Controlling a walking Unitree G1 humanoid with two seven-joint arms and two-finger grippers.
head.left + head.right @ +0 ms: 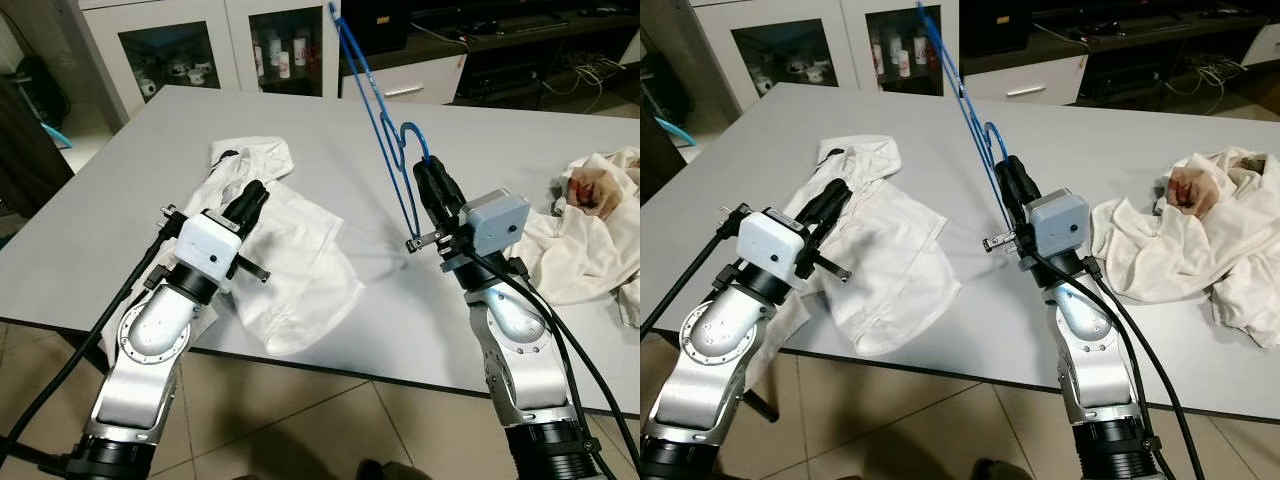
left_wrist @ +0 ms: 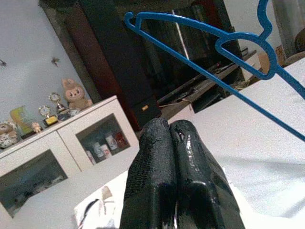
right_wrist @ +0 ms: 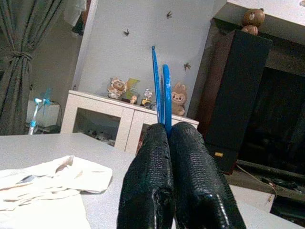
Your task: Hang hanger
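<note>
A blue plastic hanger [image 1: 372, 105] stands tilted up over the grey table [image 1: 470, 120], its hook near my right gripper [image 1: 428, 172], which is shut on the hanger close to the hook. In the right wrist view the hanger [image 3: 161, 93] rises edge-on from between the closed fingers [image 3: 190, 171]. My left gripper [image 1: 255, 195] is shut with nothing in it, held over a white garment [image 1: 295, 255] spread on the table's left half. In the left wrist view the hanger [image 2: 228, 57] crosses above the closed fingertips [image 2: 157, 157].
A second crumpled white cloth with a red patch [image 1: 590, 215] lies at the table's right side. White cabinets with glass doors [image 1: 190, 50] and a dark TV stand [image 1: 500, 40] stand beyond the table. The table's near edge [image 1: 330, 365] runs beneath my arms.
</note>
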